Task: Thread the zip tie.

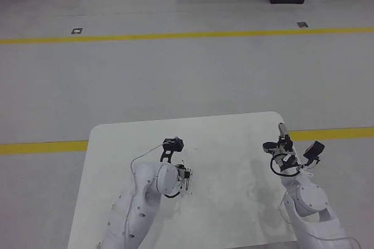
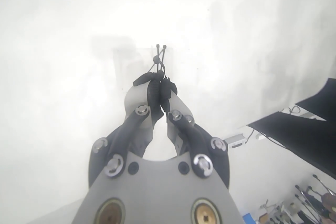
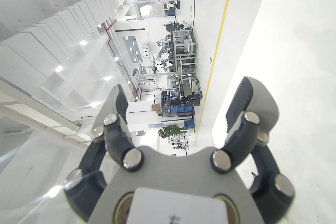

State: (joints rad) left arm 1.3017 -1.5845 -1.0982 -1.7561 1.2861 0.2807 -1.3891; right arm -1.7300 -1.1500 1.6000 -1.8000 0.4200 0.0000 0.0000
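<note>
In the top view, the left gripper [image 1: 187, 179] stood over the middle of the white table [image 1: 237, 134], pointing down at it. The right gripper [image 1: 281, 129] sat well apart, at the table's far right corner, aimed outward past the edge. That looked like a parking spot, out of the way until a second grip was needed.

In the left wrist view, the left gripper [image 2: 157, 80] was closed on the zip tie [image 2: 159, 62], its black pads pinching the thin black strip. A short length stuck out past the fingertips toward the table [image 2: 78, 25]. Two small square ends showed side by side at the far tip. I could not tell whether they were the tie's head and tail brought together or one end and its reflection in the glossy top. Holding the tie close to its end probably kept the limp strip stiff enough to aim.

In the right wrist view, the right gripper [image 3: 181, 93] was wide open with nothing between its fingers [image 3: 120, 101], facing the hall beyond the table's edge. Threading seemed unfinished. The free hand would likely have to come across and steady the head or pull the tail through, and the tie's slimness left little room for error.
</note>
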